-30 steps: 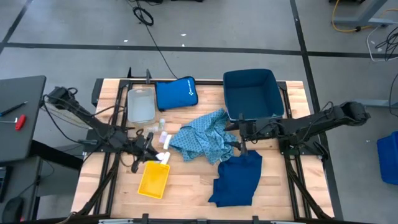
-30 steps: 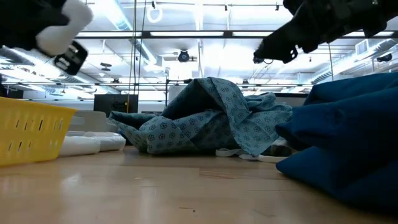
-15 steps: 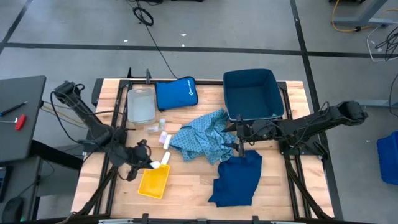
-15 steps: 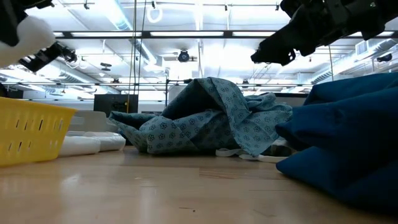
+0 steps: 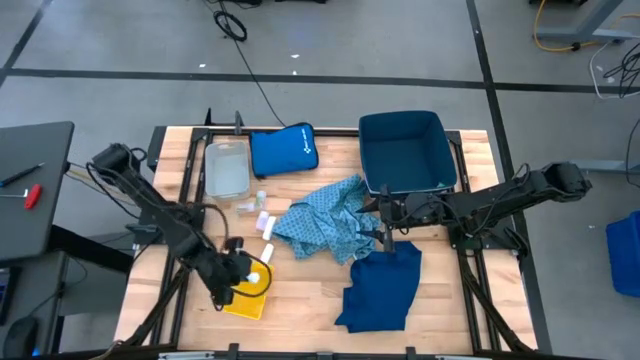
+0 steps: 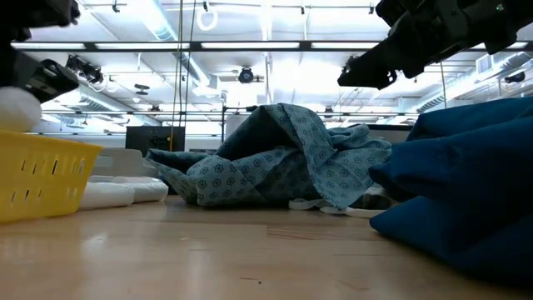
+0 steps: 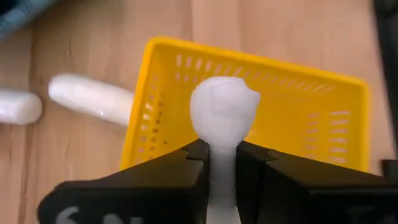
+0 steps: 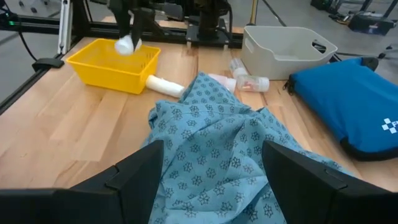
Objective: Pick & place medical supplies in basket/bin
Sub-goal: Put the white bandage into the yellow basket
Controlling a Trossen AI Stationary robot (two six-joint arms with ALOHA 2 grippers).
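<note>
My left gripper (image 5: pixel 247 275) is shut on a finger-sized white roll (image 7: pixel 224 112) above the yellow basket (image 5: pixel 246 297), also seen in the right wrist view (image 8: pixel 115 62). Two more white rolls (image 7: pixel 93 99) lie on the wood beside the basket, with clear vials (image 8: pixel 249 81) farther back. My right gripper (image 5: pixel 385 232) hovers open over the right edge of the light-blue patterned garment (image 5: pixel 325 222), which lies crumpled mid-table. The navy garment (image 5: pixel 382 288) lies bunched toward the near edge. My left gripper pinches the white roll's lower part (image 7: pixel 222 163) between its two fingers. The roll runs along the fingers, and its rounded end (image 7: pixel 224 106) sticks out past their tips. It is lifted clear, over the basket's open top (image 7: pixel 261 112).
A clear bin (image 5: pixel 228 168), a royal-blue padded pouch with a white logo (image 5: pixel 283 150) and a navy bin (image 5: pixel 405 150) stand along the far edge. Bare wood lies between the basket and the navy garment.
My left gripper has carried the white roll from beside the loose rolls toward the table's near edge. It has come down to just over the yellow basket, still shut on the roll.
</note>
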